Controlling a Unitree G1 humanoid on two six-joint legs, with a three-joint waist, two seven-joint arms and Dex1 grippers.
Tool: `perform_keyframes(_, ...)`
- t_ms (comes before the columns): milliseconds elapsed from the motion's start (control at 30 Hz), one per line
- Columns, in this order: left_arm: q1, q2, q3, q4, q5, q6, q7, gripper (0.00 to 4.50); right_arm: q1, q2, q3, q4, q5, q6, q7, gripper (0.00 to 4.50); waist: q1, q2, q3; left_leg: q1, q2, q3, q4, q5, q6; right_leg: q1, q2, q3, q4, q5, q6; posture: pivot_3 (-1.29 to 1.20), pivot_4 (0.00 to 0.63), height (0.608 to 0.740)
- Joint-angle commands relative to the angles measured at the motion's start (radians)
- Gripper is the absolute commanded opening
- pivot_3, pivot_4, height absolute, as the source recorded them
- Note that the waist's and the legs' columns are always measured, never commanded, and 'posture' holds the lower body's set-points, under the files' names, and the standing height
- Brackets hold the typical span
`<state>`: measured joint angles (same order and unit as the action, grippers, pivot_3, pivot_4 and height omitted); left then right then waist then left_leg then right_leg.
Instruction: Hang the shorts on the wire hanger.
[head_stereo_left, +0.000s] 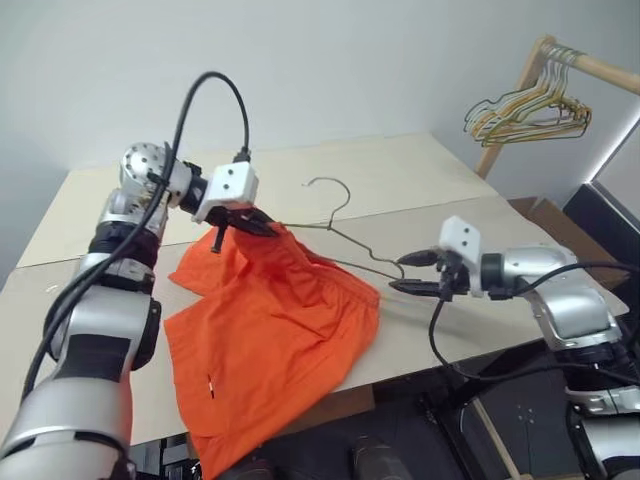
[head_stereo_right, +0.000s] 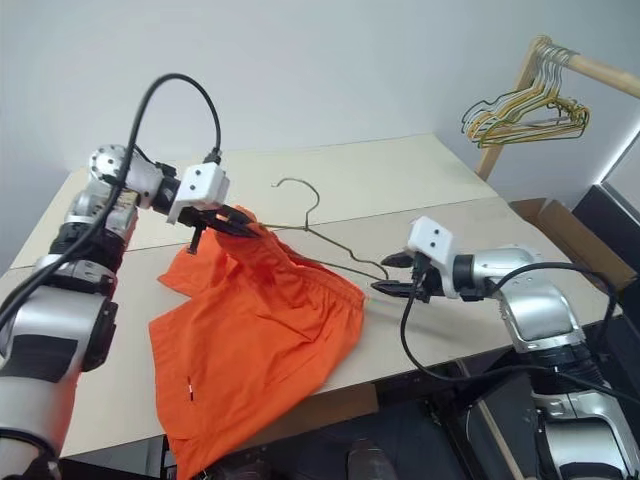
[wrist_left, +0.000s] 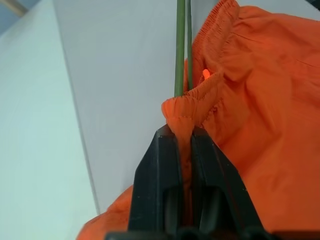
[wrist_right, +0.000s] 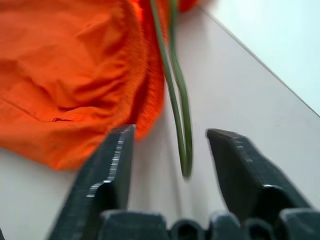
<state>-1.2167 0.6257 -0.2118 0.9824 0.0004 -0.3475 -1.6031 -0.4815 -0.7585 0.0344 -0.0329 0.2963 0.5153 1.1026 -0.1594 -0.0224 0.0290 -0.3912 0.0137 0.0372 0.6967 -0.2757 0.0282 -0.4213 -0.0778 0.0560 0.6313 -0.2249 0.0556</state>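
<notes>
A plain lab-like room: pale table (head_stereo_left: 420, 180), bare walls, wooden rack (head_stereo_left: 590, 68) holding hangers (head_stereo_left: 530, 115).

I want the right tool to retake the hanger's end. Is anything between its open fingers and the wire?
Nothing visible. The right tool is open, and the wire hanger has its bent end in the gap between the fingers, touching neither. The shorts lie off to one side, pinched at the waistband by the left tool.

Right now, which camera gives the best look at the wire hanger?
The left eye view: the wire hanger shows whole there, hook up, one end inside the shorts. The right eye view shows much the same. The left wrist view shows only two wires entering the waistband; the right wrist view shows its bent corner between the right gripper fingers.
</notes>
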Motion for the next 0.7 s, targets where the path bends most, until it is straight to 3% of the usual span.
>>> perform_keyframes(33, -0.039, 0.022, 0.036, 0.005, -0.01, -0.015, 0.008, 0.0, 0.075, -0.03, -0.129, -0.09, 0.093, 0.114, -0.041, 3.92, 0.006, 0.0, 0.0, 0.0, 0.0, 0.0, 0.0, 0.0, 0.0, 0.0, 0.0, 0.0, 0.0, 0.0, 0.0, -0.16, 0.0, 0.74)
perform_keyframes(167, -0.037, 0.026, 0.046, 0.009, -0.013, -0.018, 0.005, 0.0, 0.188, -0.014, -0.196, -0.171, 0.193, 0.242, -0.08, 3.92, 0.009, 0.0, 0.0, 0.0, 0.0, -0.001, 0.0, 0.0, 0.0, 0.0, 0.0, -0.001, 0.001, 0.0, 0.0, -0.16, 0.0, 0.74)
perform_keyframes(300, -0.036, 0.026, 0.049, 0.011, -0.012, -0.027, 0.005, 0.0, 0.254, 0.112, -0.159, -0.239, 0.233, 0.304, -0.206, 3.92, 0.004, 0.0, 0.0, 0.001, 0.001, 0.0, 0.0, 0.0, 0.0, 0.001, 0.001, 0.0, 0.001, 0.0, 0.0, -0.16, 0.0, 0.74)
perform_keyframes(600, -0.037, 0.025, 0.056, 0.021, -0.01, -0.034, 0.014, 0.0, 0.21, 0.375, -0.057, -0.131, 0.223, 0.308, -0.378, 3.92, 0.003, 0.0, 0.0, 0.0, 0.0, 0.0, 0.0, 0.0, 0.0, 0.0, 0.0, 0.0, 0.001, 0.001, 0.001, -0.16, 0.0, 0.74)
perform_keyframes(700, -0.038, 0.023, 0.059, 0.023, -0.008, -0.035, 0.016, 0.0, 0.194, 0.396, -0.063, -0.096, 0.227, 0.299, -0.383, 3.06, 0.005, 0.0, 0.0, 0.0, 0.0, 0.0, 0.001, 0.0, 0.0, 0.0, 0.0, 0.0, 0.001, 0.001, 0.001, -0.15, 0.0, 0.74)
